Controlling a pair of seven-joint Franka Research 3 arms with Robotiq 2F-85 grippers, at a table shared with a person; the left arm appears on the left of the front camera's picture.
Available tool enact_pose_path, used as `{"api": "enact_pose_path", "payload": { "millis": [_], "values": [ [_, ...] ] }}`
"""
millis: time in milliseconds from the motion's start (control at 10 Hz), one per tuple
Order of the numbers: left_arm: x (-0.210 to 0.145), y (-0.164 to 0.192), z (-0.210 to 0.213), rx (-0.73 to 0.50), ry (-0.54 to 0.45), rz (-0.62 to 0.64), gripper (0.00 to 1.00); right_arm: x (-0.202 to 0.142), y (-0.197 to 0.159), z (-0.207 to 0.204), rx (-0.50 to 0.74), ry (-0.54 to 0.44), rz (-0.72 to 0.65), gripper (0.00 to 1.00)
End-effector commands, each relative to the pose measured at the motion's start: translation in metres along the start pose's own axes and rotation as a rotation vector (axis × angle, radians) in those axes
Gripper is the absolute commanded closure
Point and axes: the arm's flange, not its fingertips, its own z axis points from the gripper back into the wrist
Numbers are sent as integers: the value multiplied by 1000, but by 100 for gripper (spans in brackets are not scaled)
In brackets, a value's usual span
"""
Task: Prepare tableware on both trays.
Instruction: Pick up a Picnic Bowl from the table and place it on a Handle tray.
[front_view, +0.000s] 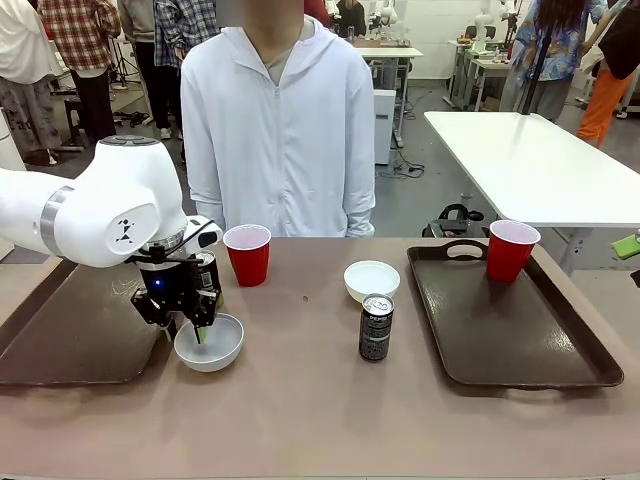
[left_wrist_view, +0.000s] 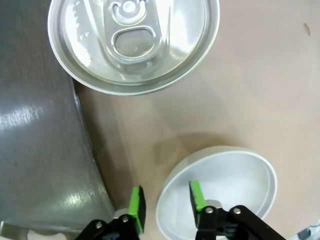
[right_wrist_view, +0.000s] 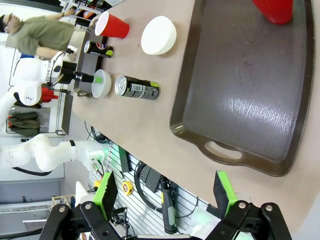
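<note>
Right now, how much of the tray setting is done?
Done: one red cup stands on the right tray. Under way: the left fingers are closing on a white bowl beside the left tray. Left: the other bowl, other cup and both cans.

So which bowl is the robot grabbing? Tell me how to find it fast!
Look at the brown tray on the robot's left. Just past its right edge, nearer the robot than a can and a red cup, sits a small white bowl. The other bowl stands mid-table by a can, but this one has the left gripper closing on its rim.
</note>
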Motion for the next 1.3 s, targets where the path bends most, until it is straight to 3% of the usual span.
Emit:
{"api": "enact_pose_path", "payload": {
  "millis": [0,100,500,700,900,1200],
  "values": [
    [-1,-4,1,4,14,40,92,1,-1,0,18,-6,6,0],
    [-1,-4,1,6,19,45,100,1,-1,0,18,-6,6,0],
    [-2,-1,8,-2,49,42,100,1,-1,0,18,-6,6,0],
    [-15,12,44,-36,120,33,100,1,-1,0,18,-6,6,0],
    [-40,45,103,-115,99,16,100,1,-1,0,18,-6,6,0],
    [-30,126,121,-117,34,23,100,1,-1,0,18,-6,6,0]
  ]
}}
